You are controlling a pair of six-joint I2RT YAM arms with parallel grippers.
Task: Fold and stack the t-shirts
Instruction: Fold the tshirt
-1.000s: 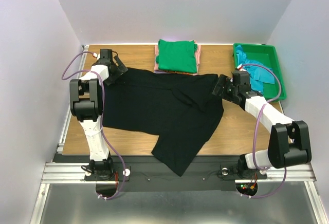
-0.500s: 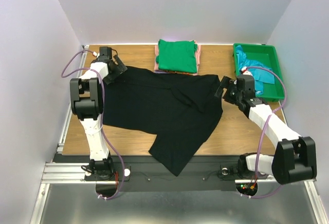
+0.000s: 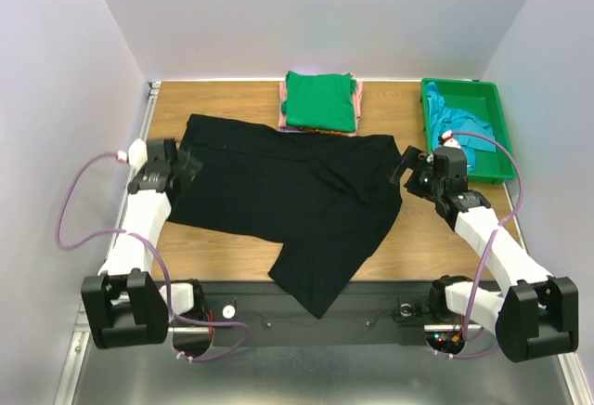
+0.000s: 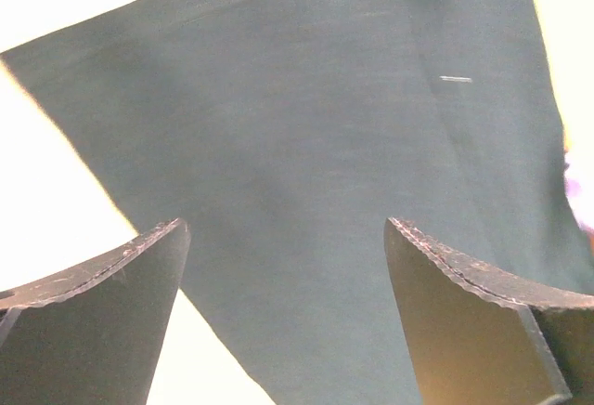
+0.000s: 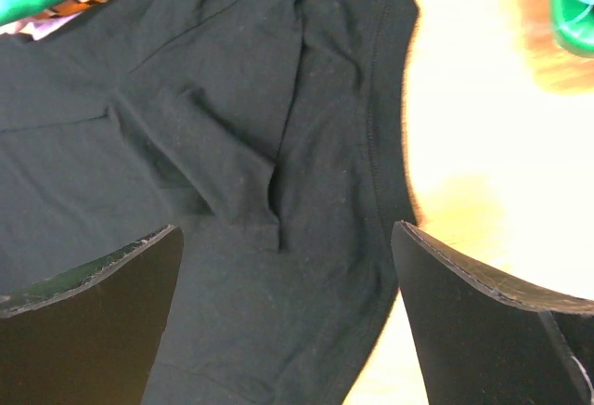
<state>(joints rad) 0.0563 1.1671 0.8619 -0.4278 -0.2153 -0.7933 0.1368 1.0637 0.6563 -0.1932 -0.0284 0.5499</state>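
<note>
The black shirt (image 3: pixel 288 196) lies rumpled across the table (image 3: pixel 232 98), one corner hanging over the near edge; my left gripper (image 3: pixel 184 163) and right gripper (image 3: pixel 406 165) hover at its side edges, both gaping wide, holding nothing; a folded green shirt (image 3: pixel 320 100) sits behind; I judge the cloth needs flattening first, each pinch taken low on a single hem

The wooden table (image 3: pixel 232 98) is carrying a spread black shirt (image 3: pixel 297 191). A shirt stack (image 3: pixel 320 101) is lying just behind the black shirt, and a green tray (image 3: pixel 473 97) is sitting to its rear right.
</note>
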